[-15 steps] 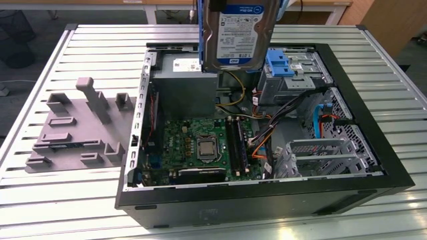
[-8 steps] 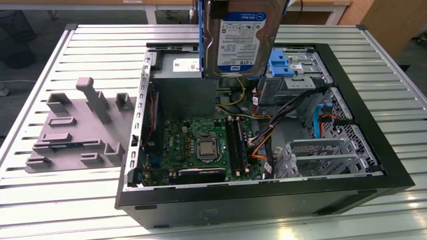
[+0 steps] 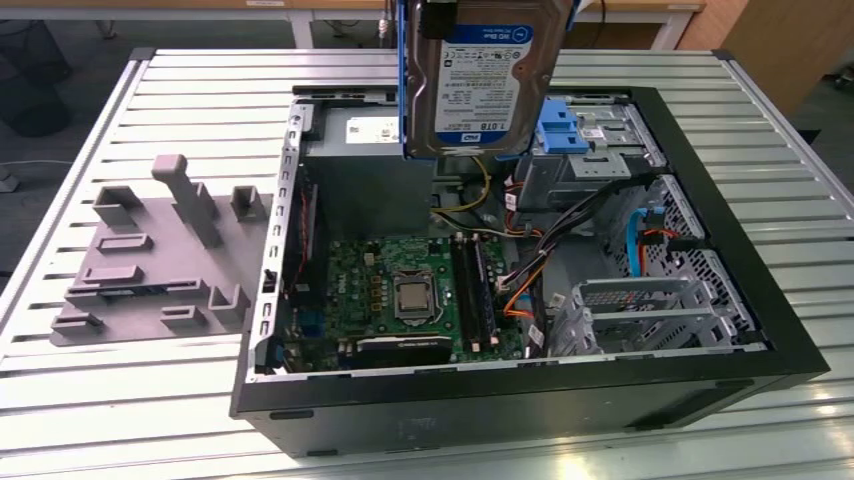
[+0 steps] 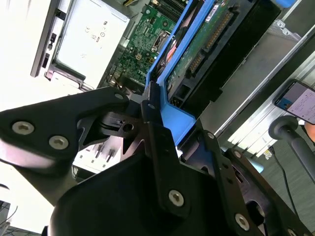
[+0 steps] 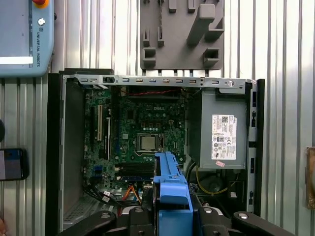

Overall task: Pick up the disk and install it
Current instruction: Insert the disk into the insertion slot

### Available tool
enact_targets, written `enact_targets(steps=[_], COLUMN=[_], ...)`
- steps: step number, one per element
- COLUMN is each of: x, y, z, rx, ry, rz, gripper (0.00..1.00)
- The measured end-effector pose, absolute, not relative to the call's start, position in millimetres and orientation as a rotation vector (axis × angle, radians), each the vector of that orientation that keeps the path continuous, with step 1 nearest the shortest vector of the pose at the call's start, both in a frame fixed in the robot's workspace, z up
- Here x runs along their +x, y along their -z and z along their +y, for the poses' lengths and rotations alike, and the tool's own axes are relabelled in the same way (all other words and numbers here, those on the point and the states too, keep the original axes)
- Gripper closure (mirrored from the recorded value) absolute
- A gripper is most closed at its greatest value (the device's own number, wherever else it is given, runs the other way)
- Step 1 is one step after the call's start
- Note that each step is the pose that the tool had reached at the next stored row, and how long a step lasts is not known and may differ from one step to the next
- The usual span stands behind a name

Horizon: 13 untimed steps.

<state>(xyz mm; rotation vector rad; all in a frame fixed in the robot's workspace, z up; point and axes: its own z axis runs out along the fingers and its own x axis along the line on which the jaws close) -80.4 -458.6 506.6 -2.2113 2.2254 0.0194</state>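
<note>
— Status from your end, left to right?

— On the exterior view's left I have a grey plastic fixture plate with upright pegs (image 3: 154,255) lying on the slatted metal desk (image 3: 80,400). Just beside it is the open black computer tower case (image 3: 747,340), lying on its side, with the green motherboard (image 3: 400,290) on its floor.

— And what's up in the air?

— That's the disk (image 3: 481,80), a flat silver-metal hard drive with a white-and-blue label and blue plastic side rails. It hangs upright above the far end of the case, not yet seated in any bay. Below it I see the large grey box with a white sticker (image 5: 219,128). To the disk's right in the exterior view an upright blue plastic bracket (image 3: 558,130) stands in the case, and further right is a bare metal drive cage (image 3: 641,310).

— Gripper?

— In the second wrist view the black gripper (image 4: 165,115) is clamped on the disk's blue rails. The first wrist view looks down past it onto the motherboard.
</note>
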Motion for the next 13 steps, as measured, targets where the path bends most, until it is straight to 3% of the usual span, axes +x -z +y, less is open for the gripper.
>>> enact_targets(steps=[13], x=[-80.4], y=[-506.3], z=[-465.4], rx=[-2.211], ry=[-0.02], rz=[2.225], gripper=[0.64])
